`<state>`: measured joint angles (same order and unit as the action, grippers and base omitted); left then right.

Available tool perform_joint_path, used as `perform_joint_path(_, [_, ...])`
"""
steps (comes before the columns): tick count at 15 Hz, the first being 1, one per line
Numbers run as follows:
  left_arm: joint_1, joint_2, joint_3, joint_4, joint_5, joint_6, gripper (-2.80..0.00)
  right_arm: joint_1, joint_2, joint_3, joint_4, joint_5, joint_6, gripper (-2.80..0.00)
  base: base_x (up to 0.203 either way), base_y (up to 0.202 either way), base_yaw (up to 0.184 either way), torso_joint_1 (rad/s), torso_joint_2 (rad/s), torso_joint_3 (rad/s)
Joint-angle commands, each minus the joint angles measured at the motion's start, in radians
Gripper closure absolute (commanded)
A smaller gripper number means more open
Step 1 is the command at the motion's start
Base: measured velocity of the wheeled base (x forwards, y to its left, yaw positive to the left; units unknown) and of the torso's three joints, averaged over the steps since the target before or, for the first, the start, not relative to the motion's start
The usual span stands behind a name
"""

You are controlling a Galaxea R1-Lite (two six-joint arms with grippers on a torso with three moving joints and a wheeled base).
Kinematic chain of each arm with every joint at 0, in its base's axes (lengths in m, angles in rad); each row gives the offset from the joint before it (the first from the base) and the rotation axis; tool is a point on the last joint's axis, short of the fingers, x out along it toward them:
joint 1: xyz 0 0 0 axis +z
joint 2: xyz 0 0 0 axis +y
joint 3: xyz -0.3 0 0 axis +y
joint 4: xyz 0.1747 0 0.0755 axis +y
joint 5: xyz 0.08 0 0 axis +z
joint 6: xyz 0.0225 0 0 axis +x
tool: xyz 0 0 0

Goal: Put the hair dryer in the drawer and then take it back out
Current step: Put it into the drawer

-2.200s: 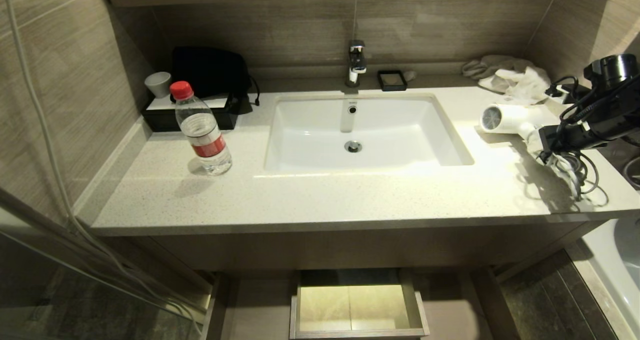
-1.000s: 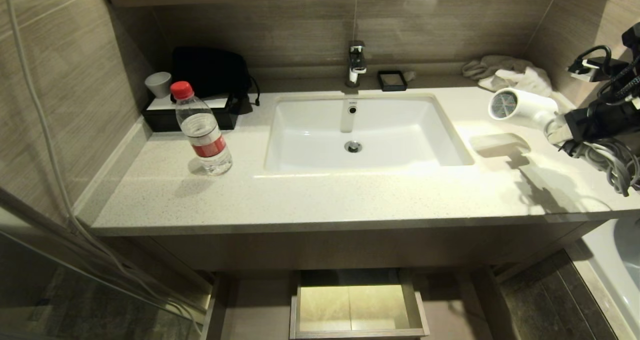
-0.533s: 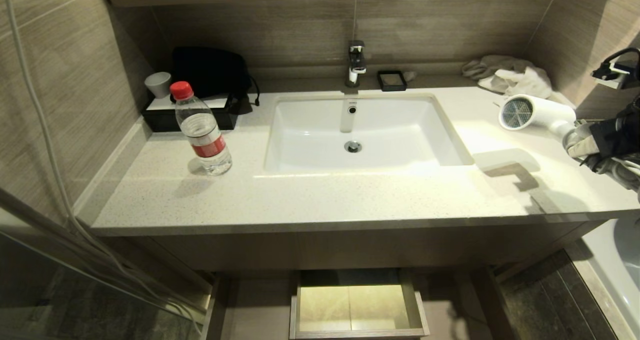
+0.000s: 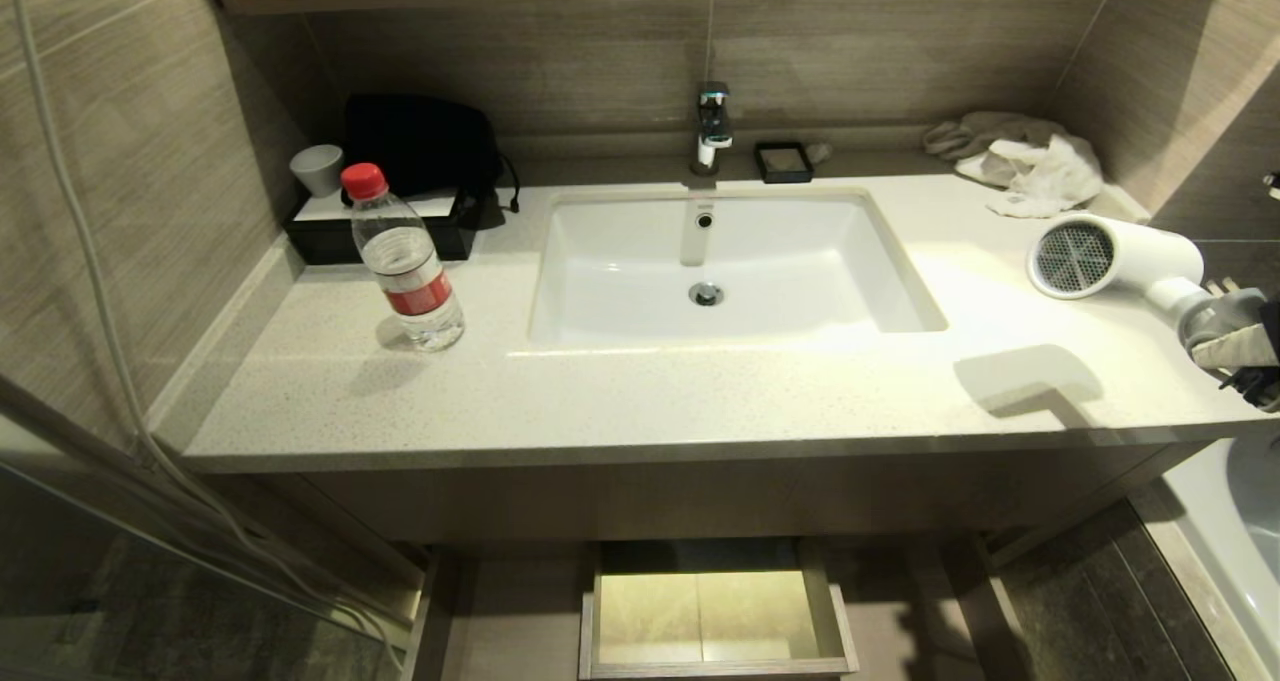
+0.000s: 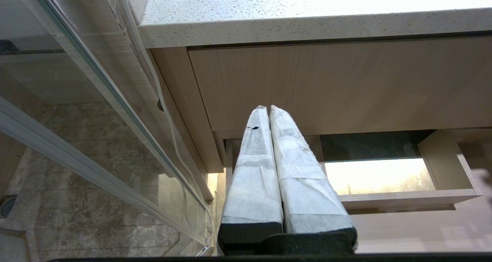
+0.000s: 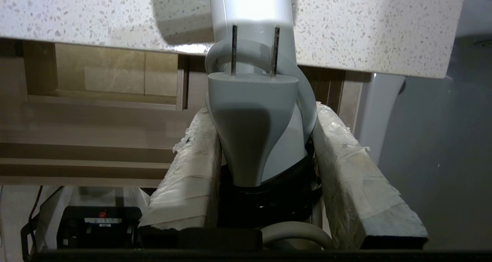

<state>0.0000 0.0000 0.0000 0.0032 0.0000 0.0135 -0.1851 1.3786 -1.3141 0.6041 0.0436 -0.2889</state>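
The right claw [image 6: 265, 154] is pinching the hair dryer [image 4: 1115, 256] by its handle together with the bundled cord and plug [image 6: 251, 112], its two padded fingers [image 6: 184, 177] spread just wide enough to take that bundle between them. Gripping handle and cord as one package looks deliberate: it keeps the loose cord from trailing or snagging on the tabletop edge during the carry. In the head view the dryer hangs clear above the right end of the tabletop [image 4: 700, 391], its shadow lying on the stone below, with the grey mesh grille turned toward the sink [image 4: 720, 261] and the body roughly level. The right arm comes in from beyond the picture's right edge, so only the wrist end shows there; the handle points out toward it.

The drawer [image 4: 715, 611] stands pulled out below the tabletop, under the sink, its boxed inner compartment bare, so the dryer is still well apart from it and the placing step is not yet done.

The left claw [image 5: 269, 166] hangs low beside the cabinet front, fingers pressed together on nothing, aimed toward the drawer's left side.
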Motion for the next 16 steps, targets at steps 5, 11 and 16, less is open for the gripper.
perform_joint_path(5, [0.0,0.0,0.0,0.0,0.0,0.0,0.0,0.006,-0.314,0.272,-0.037,-0.006,-0.041,0.0,0.0,0.0,0.0,-0.017,0.02,-0.001])
perform_joint_path(11, [0.0,0.0,0.0,0.0,0.0,0.0,0.0,0.006,-0.4,0.344,-0.034,-0.007,-0.052,0.0,0.0,0.0,0.0,-0.319,0.23,-0.083])
perform_joint_path(16, [0.0,0.0,0.0,0.0,0.0,0.0,0.0,0.006,-0.447,0.393,-0.034,-0.007,-0.052,0.0,0.0,0.0,0.0,-0.35,0.2,-0.148])
